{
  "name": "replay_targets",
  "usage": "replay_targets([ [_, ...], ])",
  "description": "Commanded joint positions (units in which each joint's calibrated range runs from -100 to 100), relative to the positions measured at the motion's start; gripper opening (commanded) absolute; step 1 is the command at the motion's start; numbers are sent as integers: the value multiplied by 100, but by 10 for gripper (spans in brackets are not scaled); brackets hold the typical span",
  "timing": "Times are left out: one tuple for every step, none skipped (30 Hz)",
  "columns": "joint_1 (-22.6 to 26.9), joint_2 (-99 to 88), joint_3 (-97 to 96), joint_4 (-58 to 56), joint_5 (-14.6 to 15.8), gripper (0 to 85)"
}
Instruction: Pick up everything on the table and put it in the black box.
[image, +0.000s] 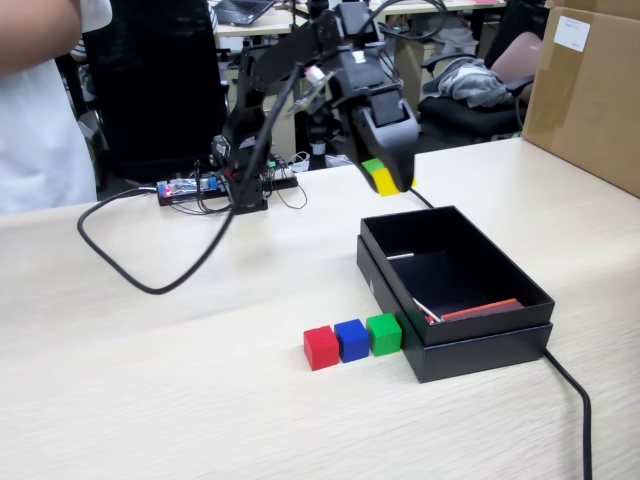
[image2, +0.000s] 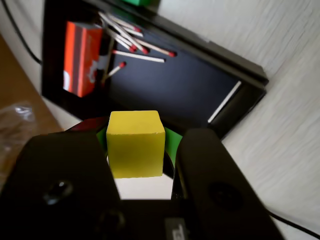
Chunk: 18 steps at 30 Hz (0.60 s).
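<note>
Yellow cube (image2: 135, 144), matte black box (image2: 185, 92)

Table (image: 150, 400) w/ box (image: 480, 352), 3 cubes (image: 352, 340), prob. cables (image: 570, 385)

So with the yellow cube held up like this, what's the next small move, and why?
Probably carry it a little further over the black box and lower before opening. The gripper is shut on the yellow cube, held above the table near the box's far corner in the fixed view, not clearly over its interior. The red cube, blue cube and green cube wait beside the box.
</note>
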Motion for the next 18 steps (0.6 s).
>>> replay_targets([
  [186, 997, 768, -13, 103, 116],
  [230, 1514, 1012, -13, 127, 116],
  [254, 1846, 1139, -13, 142, 116],
  [322, 2374, 1330, -13, 181, 117],
  [357, 2684, 1447, -22, 195, 118],
  [391, 2948, 1556, -22, 200, 120],
  [420, 3120, 1638, -22, 210, 120],
  [464, 3361, 1756, -22, 225, 121],
  [488, 3499, 1846, -22, 234, 121],
  [547, 3774, 1973, -22, 239, 122],
  [557, 3866, 2010, -22, 249, 122],
  [557, 3935, 2019, -22, 269, 124],
  [552, 4004, 2019, -22, 293, 130],
  [552, 4049, 2001, -22, 293, 177],
  [542, 4061, 1964, -22, 293, 251],
  [527, 4061, 1928, -39, 293, 319],
  [513, 3992, 1919, -74, 288, 375],
  [488, 3854, 1910, -134, 288, 410],
])
